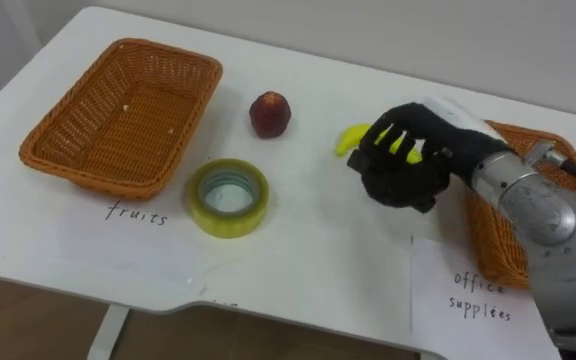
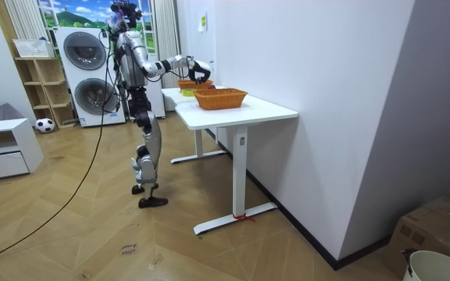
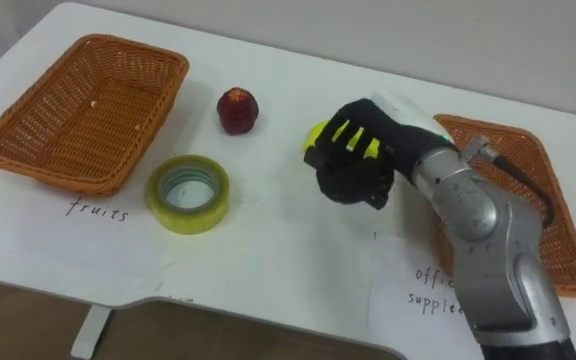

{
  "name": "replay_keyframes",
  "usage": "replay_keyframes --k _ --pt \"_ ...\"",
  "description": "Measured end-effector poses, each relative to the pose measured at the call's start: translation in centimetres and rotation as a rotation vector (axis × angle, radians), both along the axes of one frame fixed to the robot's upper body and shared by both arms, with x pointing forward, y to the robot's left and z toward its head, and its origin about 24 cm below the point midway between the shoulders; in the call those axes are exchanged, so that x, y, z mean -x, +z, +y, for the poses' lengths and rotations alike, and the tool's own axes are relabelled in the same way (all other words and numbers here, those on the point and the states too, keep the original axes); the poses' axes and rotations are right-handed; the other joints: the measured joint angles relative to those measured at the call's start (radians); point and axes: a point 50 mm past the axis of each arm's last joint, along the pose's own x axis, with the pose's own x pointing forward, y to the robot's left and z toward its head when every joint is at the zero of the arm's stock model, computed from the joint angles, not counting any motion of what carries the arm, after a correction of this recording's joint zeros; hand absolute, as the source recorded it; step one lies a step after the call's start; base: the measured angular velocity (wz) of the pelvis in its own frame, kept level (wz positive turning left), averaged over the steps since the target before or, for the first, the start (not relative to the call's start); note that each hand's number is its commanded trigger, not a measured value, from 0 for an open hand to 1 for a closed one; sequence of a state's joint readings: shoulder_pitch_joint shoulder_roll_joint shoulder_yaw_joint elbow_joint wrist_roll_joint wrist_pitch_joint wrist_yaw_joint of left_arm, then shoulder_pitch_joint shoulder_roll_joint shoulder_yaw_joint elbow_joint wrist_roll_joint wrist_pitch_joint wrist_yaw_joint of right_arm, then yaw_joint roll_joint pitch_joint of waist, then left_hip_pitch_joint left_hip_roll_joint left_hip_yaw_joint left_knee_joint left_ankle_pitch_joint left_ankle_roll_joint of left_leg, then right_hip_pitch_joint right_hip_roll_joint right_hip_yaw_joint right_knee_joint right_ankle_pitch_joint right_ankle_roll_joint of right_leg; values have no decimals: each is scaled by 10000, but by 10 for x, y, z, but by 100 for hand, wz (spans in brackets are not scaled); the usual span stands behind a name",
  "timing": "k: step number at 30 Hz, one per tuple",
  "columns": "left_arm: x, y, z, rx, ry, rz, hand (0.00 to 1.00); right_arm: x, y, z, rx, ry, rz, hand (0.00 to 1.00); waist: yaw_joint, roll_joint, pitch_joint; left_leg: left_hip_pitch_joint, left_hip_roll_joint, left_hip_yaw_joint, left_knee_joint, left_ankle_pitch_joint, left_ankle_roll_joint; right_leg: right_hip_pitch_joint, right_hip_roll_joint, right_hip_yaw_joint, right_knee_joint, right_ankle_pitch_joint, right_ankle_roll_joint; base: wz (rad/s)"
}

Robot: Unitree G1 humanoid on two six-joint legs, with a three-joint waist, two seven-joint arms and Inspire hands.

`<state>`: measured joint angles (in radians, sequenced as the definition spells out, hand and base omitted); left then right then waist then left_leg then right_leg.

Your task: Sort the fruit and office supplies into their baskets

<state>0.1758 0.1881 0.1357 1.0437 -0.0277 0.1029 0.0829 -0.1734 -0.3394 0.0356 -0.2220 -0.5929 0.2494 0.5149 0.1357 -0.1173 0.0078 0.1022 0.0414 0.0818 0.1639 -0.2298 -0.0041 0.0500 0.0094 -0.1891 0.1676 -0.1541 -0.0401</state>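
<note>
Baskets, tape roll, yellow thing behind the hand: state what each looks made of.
Left basket and right basket: woven wicker or rattan-like strands, orange-brown, matte; the weave is plain. Tape roll: glossy, translucent yellowish plastic film, judging by its sheen. Yellow thing, on the table behind the right hand: smooth and bright; real or plastic fruit, I cannot tell.

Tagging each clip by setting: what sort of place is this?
Likely a home-style laundry or utility room: stacked washing machines beside a wooden shelf, plus a white table holding wicker baskets.
</note>
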Motion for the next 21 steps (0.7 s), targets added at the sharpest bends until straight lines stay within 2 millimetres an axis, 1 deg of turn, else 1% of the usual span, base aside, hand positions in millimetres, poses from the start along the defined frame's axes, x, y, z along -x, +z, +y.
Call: replay_keyframes --k 5,7,9,15,17,18,21 --pt "7 0 1 -1 128 127 0 0 4 -8 -250 -364 -264 100 -59 -15 -10 -27 -17 1 9 17 26 -13 -30 -33 8 -7 8 0" --pt "8 -1 0 10 132 156 0 0 6 -12 -465 -497 -356 100 -158 -40 -22 -39 -29 5 11 17 27 -14 -45 -50 -2 -12 16 0" --pt "13 -1 0 35 163 274 0 -1 8 -15 -535 -682 -538 100 -223 -57 -34 -41 -38 6 10 19 30 -10 -52 -52 -9 -17 23 0" --pt "20 0 3 7 433 326 0 0 18 -34 -1231 -1560 -1355 100 -308 -197 -40 -33 -28 -9 19 20 31 -8 -45 -52 -8 -20 27 0" --pt "19 1 4 -41 431 229 0 0 21 -37 -1246 -1794 -1658 100 -411 -211 -45 -33 -25 -9 18 20 31 -6 -42 -54 -7 -19 27 0" --pt "19 1 5 -58 410 209 0 0 21 -38 -1240 -1831 -1712 100 -446 -205 -42 -33 -25 -8 18 20 31 -5 -42 -54 -6 -19 27 0" --pt "18 1 5 -156 249 220 0 -1 21 -40 -1465 -1963 -1915 100 -591 -140 2 -15 -24 -2 18 20 31 -2 -37 -24 9 -19 27 -1"
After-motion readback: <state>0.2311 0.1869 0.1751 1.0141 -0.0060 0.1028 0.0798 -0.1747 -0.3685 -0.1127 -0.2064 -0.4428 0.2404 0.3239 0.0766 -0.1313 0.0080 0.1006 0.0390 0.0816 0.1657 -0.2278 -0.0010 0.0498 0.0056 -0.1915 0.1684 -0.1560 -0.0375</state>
